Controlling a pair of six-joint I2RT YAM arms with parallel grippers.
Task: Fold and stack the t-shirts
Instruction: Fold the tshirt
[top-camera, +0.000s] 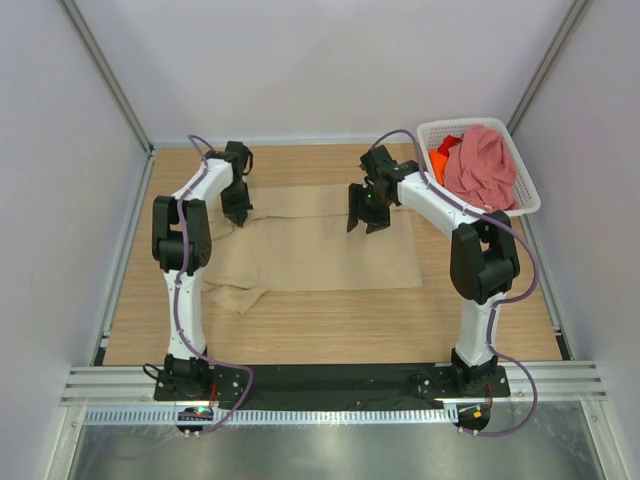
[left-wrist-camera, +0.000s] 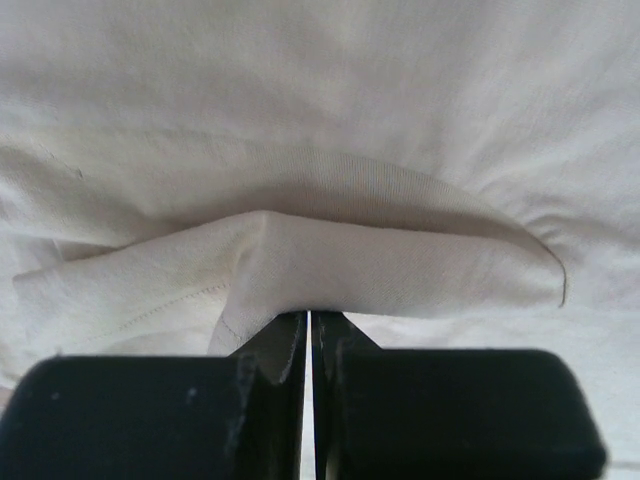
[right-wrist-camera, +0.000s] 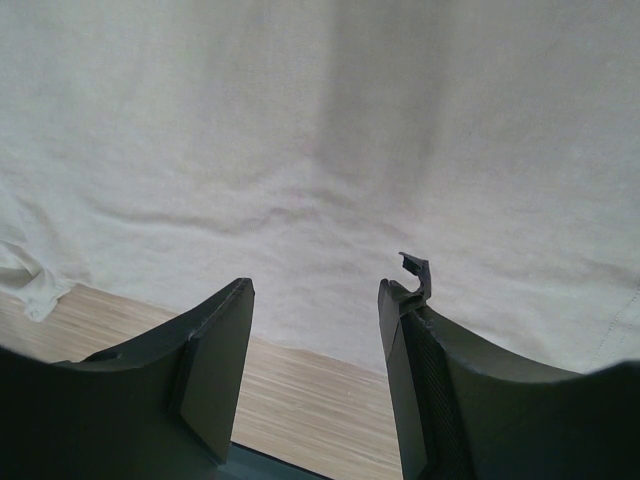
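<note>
The left gripper's (left-wrist-camera: 308, 328) fingers (left-wrist-camera: 270, 350) are pressed together on a raised fold of the beige shirt (left-wrist-camera: 400, 270). The right gripper's (right-wrist-camera: 318, 290) fingers (right-wrist-camera: 215, 360) stand wide apart and hold nothing, hanging over the shirt.

The shirt lies spread at the table's centre, the left gripper at its 10 o'clock corner and the right near 1 o'clock. If the left pulls alone, the thin pinch could slip or the cloth could drag and bunch, and the sleeve at 7 o'clock is already crumpled.

Only the top view shows the basket (top-camera: 470, 123) at 2 o'clock, holding the pink shirt (top-camera: 482, 165) and the orange shirt (top-camera: 440, 160). Only the left wrist view shows the pinch.
</note>
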